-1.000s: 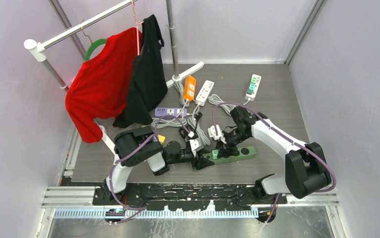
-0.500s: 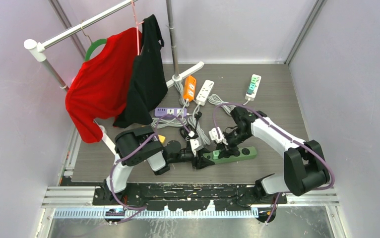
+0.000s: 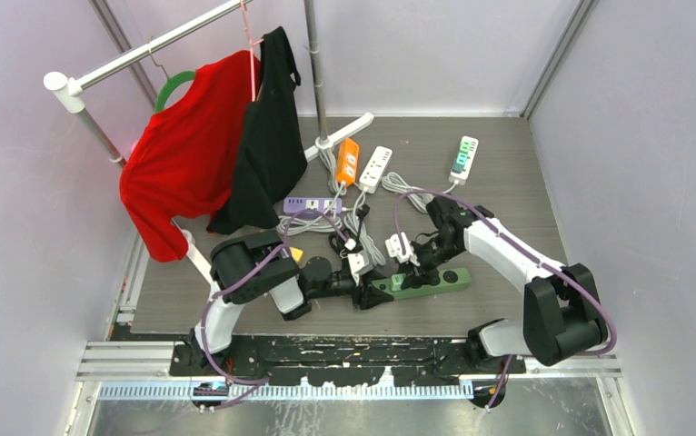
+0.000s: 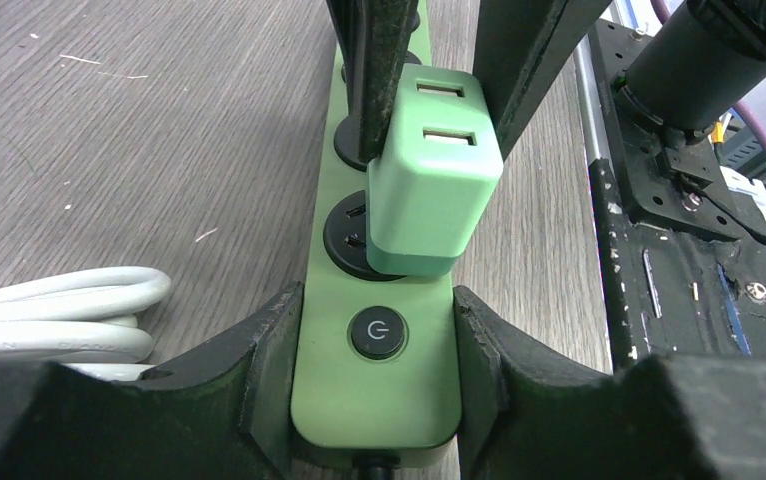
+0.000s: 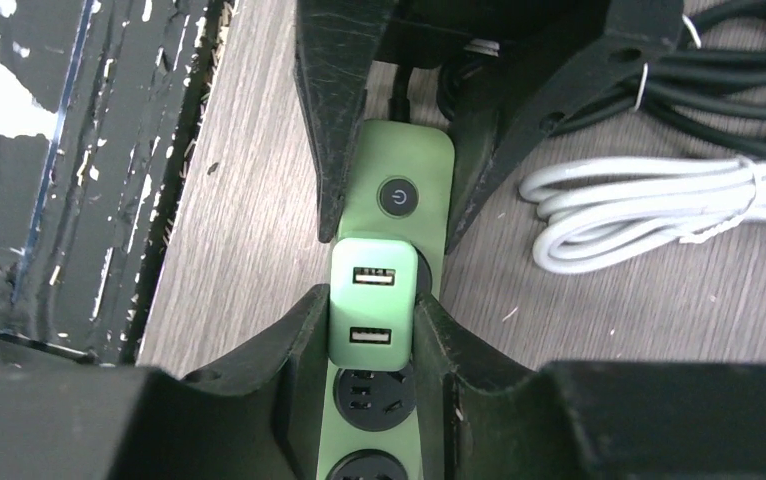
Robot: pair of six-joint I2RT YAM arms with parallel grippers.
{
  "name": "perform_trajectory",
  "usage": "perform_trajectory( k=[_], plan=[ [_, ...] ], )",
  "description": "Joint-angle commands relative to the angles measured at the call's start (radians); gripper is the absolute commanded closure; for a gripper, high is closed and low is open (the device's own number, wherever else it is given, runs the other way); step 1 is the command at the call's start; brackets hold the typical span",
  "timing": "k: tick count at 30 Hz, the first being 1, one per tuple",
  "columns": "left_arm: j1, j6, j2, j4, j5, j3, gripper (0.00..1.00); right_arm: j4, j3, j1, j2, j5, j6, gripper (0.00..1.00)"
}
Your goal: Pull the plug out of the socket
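Observation:
A green power strip (image 3: 440, 280) lies on the table near the front. A light-green USB plug (image 4: 429, 190) sits in its first socket, beside the power button. It looks slightly tilted. My left gripper (image 4: 377, 330) is shut on the strip's button end (image 4: 374, 400), one finger on each side. My right gripper (image 5: 369, 320) is shut on the plug (image 5: 367, 305) from the other side. Its fingers (image 4: 379, 60) reach down around the plug. In the top view the two grippers (image 3: 367, 292) (image 3: 414, 263) meet over the strip's left end.
Orange (image 3: 348, 161), white (image 3: 375, 169), white-green (image 3: 463, 155) and purple (image 3: 313, 205) power strips lie farther back, with tangled cords (image 3: 362, 227). A coiled white cable (image 5: 639, 215) lies beside the green strip. A rack at the back left holds a red shirt (image 3: 185, 154) and a black garment (image 3: 267, 136).
My right arm has shifted slightly to the right. The left arm and the green strip have not visibly moved.

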Motion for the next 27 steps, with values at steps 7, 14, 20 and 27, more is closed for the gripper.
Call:
perform_trajectory(
  k=[7, 14, 20, 27],
  plan=[
    [0.03, -0.054, 0.052, -0.096, -0.011, -0.029, 1.0, 0.088, -0.017, 0.078, 0.012, -0.081, -0.004, 0.99],
    [0.029, -0.054, 0.056, -0.095, -0.011, -0.026, 1.0, 0.217, -0.009, 0.0, -0.014, 0.087, 0.189, 0.99],
    [0.031, -0.054, 0.057, -0.095, -0.008, -0.025, 1.0, -0.106, 0.011, -0.107, -0.031, -0.025, -0.179, 0.99],
    [0.031, -0.058, 0.059, -0.096, -0.009, -0.025, 1.0, -0.04, 0.008, 0.021, 0.011, -0.131, -0.076, 0.99]
  ],
)
